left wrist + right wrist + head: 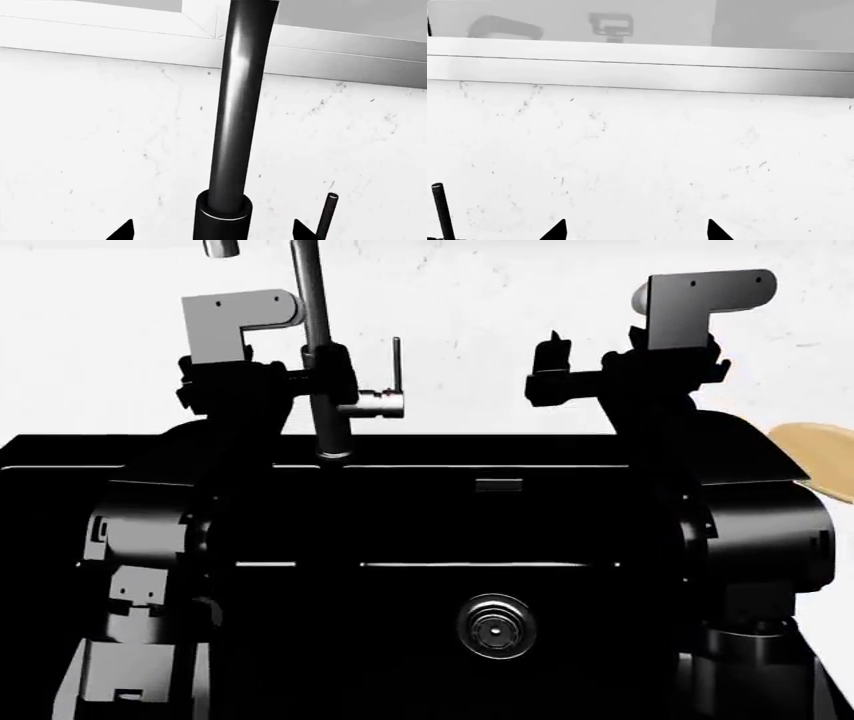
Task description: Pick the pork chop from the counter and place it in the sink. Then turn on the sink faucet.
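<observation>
Short of the sink faucet point(318, 350), the left gripper point(212, 231) is hanging over the sink point(400, 500), its two dark fingertips showing on either side of the faucet's thick base in the left wrist view. They are standing apart with the stem beyond them, clamped on nothing. The thin upright lever point(395, 362) is rising just beside the base, outside the fingers on the side toward the right arm, so the placement reads as a wait short of the tap rather than a hold on its control.

The right gripper point(574, 370) is hanging over the sink, facing the white wall point(640, 150) behind it, fingers likewise apart and empty.

The pork chop is not showing in any view. The basin is rendering so dark that only the steel drain point(497, 625) is standing out, so the meat may be lying in there unseen, but that cannot be confirmed. A tan wooden disc point(817, 455) is peeking in at the counter's edge beside the right arm.
</observation>
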`<state>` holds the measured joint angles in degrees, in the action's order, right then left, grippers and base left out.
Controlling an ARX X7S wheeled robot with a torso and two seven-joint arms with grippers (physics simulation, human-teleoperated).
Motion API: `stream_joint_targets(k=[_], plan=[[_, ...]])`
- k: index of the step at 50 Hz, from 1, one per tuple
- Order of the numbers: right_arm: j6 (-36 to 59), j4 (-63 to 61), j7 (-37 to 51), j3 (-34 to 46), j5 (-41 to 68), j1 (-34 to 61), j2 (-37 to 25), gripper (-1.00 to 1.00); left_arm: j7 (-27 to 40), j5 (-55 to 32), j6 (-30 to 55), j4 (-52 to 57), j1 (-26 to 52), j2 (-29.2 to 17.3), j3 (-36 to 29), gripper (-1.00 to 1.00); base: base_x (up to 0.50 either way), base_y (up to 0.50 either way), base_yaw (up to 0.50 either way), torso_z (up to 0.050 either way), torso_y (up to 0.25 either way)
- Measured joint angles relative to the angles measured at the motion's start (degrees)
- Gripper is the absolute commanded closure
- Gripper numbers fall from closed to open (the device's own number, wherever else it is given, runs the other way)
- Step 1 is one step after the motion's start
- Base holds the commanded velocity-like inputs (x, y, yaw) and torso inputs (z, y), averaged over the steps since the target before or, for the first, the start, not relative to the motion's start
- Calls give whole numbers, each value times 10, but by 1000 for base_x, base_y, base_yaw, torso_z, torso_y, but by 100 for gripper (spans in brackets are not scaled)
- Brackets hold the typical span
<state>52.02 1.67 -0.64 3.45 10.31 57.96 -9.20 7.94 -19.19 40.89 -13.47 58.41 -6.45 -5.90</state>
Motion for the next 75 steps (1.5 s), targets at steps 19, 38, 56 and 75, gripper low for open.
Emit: stream_joint_targets(k=[19, 38, 56, 75], plan=[[2, -5, 4, 2, 7, -1, -5, -100, 8, -25, 26, 42, -20, -7, 3, -100, 500, 0, 0, 0, 0], [101, -113, 12, -10, 18, -24, -50, -100, 10, -41, 30, 51, -24, -13, 4, -100, 0, 0, 0, 0, 0], [313, -303, 108, -90, 205, -27, -159, -100, 11, -46, 19, 40, -21, -19, 2, -100, 0, 0, 0, 0, 0], [337, -298, 514, -187, 787, -25, -389, -100, 13, -51, 14, 36, -20, -23, -3, -100, 0, 0, 0, 0, 0]])
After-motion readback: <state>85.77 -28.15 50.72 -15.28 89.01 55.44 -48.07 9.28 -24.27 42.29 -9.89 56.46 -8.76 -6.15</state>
